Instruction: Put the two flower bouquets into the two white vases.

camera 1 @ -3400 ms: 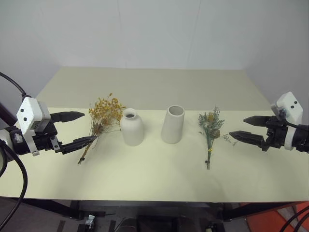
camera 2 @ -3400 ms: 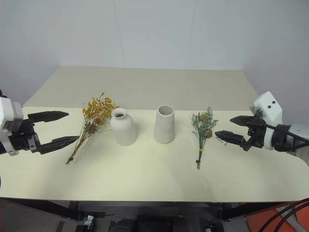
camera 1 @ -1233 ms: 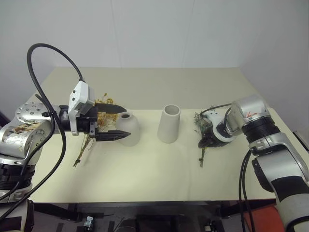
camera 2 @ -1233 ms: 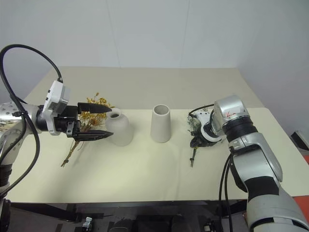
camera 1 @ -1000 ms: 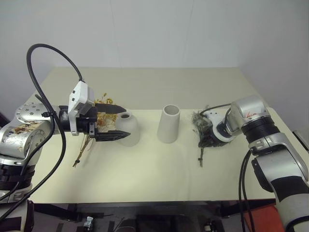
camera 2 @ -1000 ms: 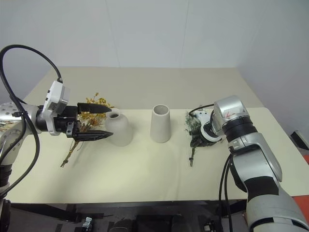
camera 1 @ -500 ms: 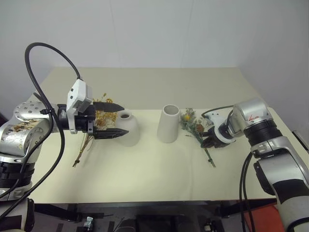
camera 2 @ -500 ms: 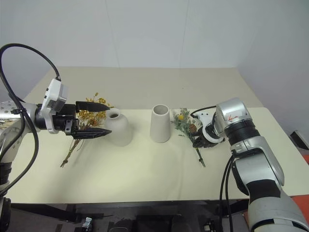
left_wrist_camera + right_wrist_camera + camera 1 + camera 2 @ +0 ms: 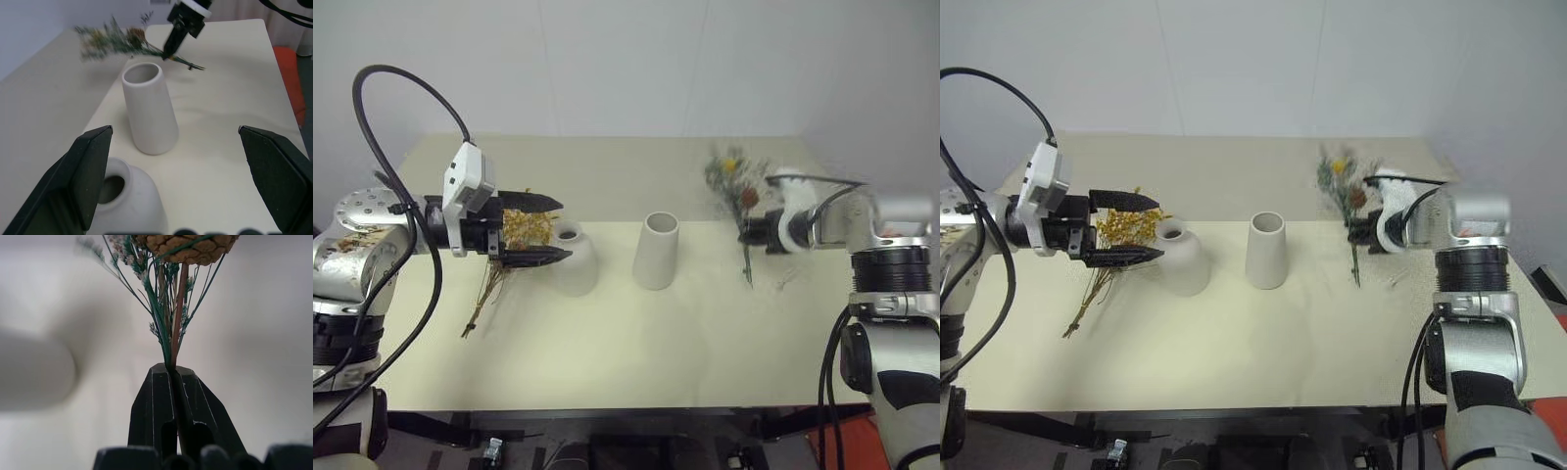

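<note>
Gripping green bouquet (image 9: 736, 192) stems, right end effector (image 9: 747, 232), apparently aloft.

Even soft light, motion-blurred bouquet (image 9: 734, 186)

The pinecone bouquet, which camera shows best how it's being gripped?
The right wrist view: the right gripper is shut on the pinecone bouquet, its stems pinched between the fingertips. The head views show the bunch lifted off the table, blurred. The left wrist view shows it from afar, above the cylinder vase.
</note>
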Robot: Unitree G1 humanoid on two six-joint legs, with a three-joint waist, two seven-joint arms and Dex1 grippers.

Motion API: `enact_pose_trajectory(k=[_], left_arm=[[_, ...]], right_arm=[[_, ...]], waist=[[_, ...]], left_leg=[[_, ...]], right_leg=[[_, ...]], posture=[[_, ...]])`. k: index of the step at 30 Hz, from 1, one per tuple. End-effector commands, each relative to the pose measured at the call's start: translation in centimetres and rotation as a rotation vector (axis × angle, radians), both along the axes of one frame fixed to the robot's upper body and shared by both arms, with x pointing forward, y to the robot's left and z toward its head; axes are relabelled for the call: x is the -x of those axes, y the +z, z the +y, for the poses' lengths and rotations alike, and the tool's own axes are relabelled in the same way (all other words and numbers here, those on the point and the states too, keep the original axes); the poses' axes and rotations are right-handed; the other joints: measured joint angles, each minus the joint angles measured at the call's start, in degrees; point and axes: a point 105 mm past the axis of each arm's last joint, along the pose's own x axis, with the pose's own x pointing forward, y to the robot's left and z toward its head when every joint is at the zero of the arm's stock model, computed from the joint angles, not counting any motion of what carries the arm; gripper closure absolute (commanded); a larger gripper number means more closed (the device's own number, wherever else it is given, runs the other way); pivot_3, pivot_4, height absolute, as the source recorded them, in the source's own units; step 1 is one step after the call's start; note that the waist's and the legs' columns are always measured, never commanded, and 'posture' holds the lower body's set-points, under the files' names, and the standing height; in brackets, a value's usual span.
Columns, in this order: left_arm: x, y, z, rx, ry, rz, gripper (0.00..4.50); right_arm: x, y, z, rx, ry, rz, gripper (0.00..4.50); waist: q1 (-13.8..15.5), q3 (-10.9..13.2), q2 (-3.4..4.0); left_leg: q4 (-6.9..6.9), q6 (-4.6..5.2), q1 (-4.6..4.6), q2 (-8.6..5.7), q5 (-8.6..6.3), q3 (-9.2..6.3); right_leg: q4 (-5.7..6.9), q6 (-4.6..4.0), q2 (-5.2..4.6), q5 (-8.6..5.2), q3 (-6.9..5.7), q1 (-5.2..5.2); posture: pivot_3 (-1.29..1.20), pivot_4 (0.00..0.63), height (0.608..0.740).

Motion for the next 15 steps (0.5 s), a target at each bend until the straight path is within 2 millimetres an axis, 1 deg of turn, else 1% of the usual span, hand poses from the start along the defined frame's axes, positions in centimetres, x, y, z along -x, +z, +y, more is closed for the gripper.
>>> enact_pose_trajectory(k=[1,2,5,9,11,15], left_arm=[[-0.2,1.0,-0.5,-0.007,-0.031,-0.05,0.0],[-0.3,1.1,-0.6,-0.009,-0.036,-0.052,0.0],[-0.5,1.3,-0.8,-0.014,-0.047,-0.058,0.0],[-0.6,1.4,-0.8,-0.021,-0.054,-0.06,0.0],[-0.6,1.4,-0.8,-0.023,-0.055,-0.062,0.0],[-0.4,1.5,-0.6,-0.028,-0.05,-0.064,0.0]], right_arm=[[1.2,5.7,2.7,-0.068,0.095,-0.424,4.48],[1.7,6.4,3.6,-0.104,0.129,-0.498,4.48],[3.0,7.5,5.7,-0.19,0.215,-0.629,4.48],[4.3,9.6,7.7,-0.333,0.307,-0.767,4.48],[4.6,9.8,8.3,-0.361,0.333,-0.784,4.48],[5.2,9.2,9.7,-0.399,0.409,-0.785,4.48]], waist=[[-0.1,0.0,0.0],[-0.2,0.0,0.0],[-0.2,0.0,0.01],[-0.1,0.0,0.02],[-0.1,0.0,0.02],[-0.1,0.0,0.02]], left_leg=[[0.0,0.0,0.0,0.02,0.0,0.02],[0.0,0.0,-0.01,0.04,0.0,0.03],[0.0,0.0,-0.08,0.14,0.0,0.06],[0.0,0.0,-0.12,0.33,0.0,0.03],[0.0,0.0,-0.1,0.38,0.0,0.02],[0.0,0.0,-0.1,0.38,0.0,0.02]], right_leg=[[0.01,0.01,0.02,-0.01,0.03,-0.01],[0.04,0.01,0.04,-0.01,0.06,-0.06],[0.11,-0.02,0.17,0.01,0.15,-0.2],[0.12,-0.14,0.41,0.09,0.17,-0.29],[0.14,-0.17,0.46,0.09,0.17,-0.29],[0.14,-0.19,0.46,0.09,0.17,-0.29]], posture=[[0.0,0.15,0.74],[0.0,0.15,0.74],[0.0,0.15,0.74],[0.0,0.15,0.74],[0.0,0.15,0.74],[0.0,0.15,0.74]])
